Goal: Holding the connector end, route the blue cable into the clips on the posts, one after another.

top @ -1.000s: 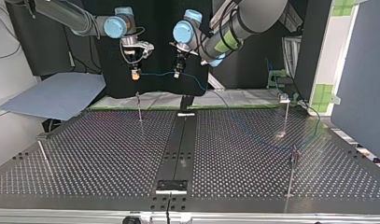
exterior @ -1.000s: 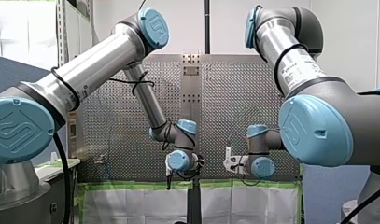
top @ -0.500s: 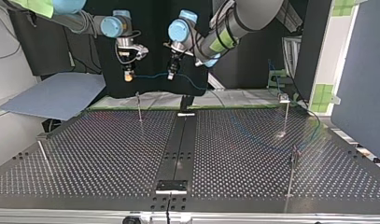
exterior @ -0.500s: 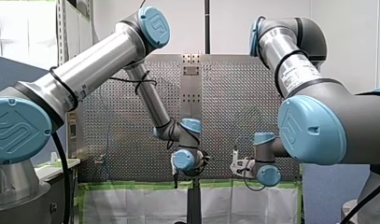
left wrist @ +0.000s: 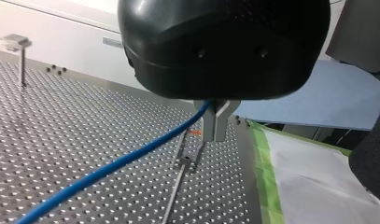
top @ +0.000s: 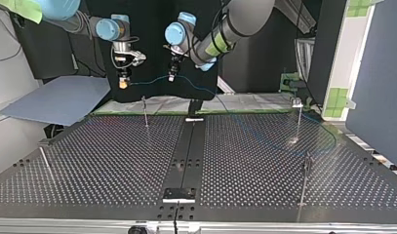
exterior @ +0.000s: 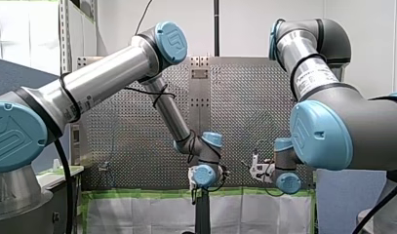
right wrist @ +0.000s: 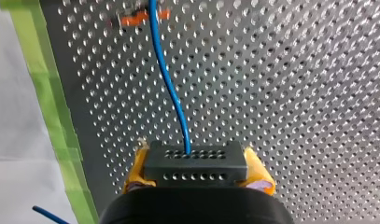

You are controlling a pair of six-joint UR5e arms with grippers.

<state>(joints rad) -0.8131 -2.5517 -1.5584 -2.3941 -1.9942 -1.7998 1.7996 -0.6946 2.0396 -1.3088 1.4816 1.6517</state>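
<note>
Closest in the top view, only the left of the two near posts [top: 305, 180] stands bare on the perforated counter [top: 113, 165]. Beyond them the blue cable [left wrist: 117, 162] trails slack across the counter and rises toward the far edge. Above the far post [top: 145, 113], the robot's left fingers [left wrist: 211, 127] are pinched shut on the cable. Its yellow-padded right fingers [right wrist: 258, 176] clamp the black connector [right wrist: 195, 161], with a short span stretched between the two. I can see both right-hand clips holding cable, so the routing looks partly done, with the left-hand posts apparently left to do.
</note>
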